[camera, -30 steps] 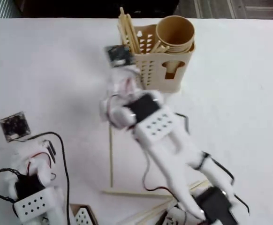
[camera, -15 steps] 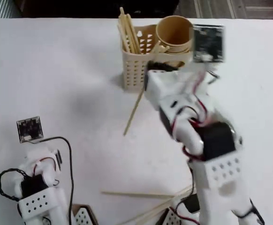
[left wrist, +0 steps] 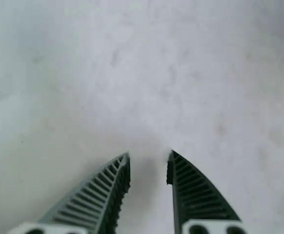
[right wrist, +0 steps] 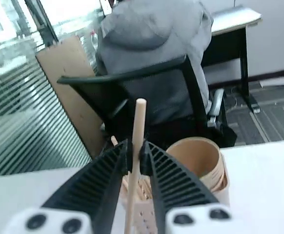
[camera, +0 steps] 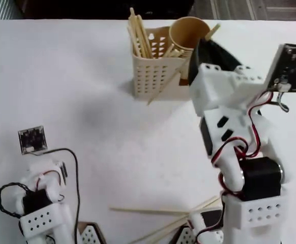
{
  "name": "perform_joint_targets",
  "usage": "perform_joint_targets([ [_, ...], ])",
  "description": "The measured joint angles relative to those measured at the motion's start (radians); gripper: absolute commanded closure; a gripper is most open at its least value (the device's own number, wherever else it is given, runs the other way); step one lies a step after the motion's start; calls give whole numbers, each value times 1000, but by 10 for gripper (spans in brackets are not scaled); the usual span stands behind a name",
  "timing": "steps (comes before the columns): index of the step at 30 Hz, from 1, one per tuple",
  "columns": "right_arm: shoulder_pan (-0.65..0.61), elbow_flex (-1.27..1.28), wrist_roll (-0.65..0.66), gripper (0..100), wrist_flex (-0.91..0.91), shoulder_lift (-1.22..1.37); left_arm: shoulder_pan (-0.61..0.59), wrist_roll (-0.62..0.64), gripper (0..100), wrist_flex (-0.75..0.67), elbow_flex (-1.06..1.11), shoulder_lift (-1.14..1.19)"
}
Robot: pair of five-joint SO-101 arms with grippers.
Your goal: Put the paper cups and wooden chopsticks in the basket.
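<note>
Right pincer (right wrist: 136,146) clamps a chopstick (camera: 163,87) slanted across the basket (camera: 150,76); next, lift its low end over the rim and let go.

white table (camera: 61,76), black office chair (right wrist: 110,109), grey floor (right wrist: 273,117)

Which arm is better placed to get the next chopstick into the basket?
Right. The right arm is beside the basket, its jaws shut on a chopstick by the paper cups. The left arm sits far back, its jaws open over bare table.
</note>
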Motion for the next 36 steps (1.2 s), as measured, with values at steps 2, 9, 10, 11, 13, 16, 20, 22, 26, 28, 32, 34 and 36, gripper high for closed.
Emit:
perform_joint_targets([
  [2, 12, 0, 0, 981, -48, 6, 0, 0, 861, 0, 0, 0],
  [9, 15, 0, 0, 981, -183, 15, -2, 0, 861, -2, 3, -6],
  [10, 15, 0, 0, 981, -186, 15, -2, 0, 861, -2, 3, 0],
  [11, 15, 0, 0, 981, -186, 15, -2, 0, 861, -2, 3, 0],
  [13, 15, 3, 0, 981, -187, 15, -2, 0, 861, -2, 3, 0],
  [16, 15, 26, -14, 981, -187, 15, -2, 0, 861, -2, 3, 0],
  [20, 31, 51, -20, 981, -189, 15, -2, 0, 861, -2, 3, 0],
  [22, 37, 64, -21, 981, -193, 15, -2, 0, 861, -2, 3, 0],
  [26, 34, 69, -21, 981, -193, 15, -2, 0, 861, -2, 3, 0],
  [28, 34, 69, -21, 981, -196, 15, -2, 0, 861, -2, 3, 0],
  [32, 34, 69, -21, 981, -261, 15, -2, 0, 861, -2, 3, 0],
  [34, 34, 69, -21, 981, -307, 31, 0, 0, 861, -2, 3, 0],
  [36, 34, 69, -21, 981, -356, 58, 0, 0, 861, -2, 3, 0],
])
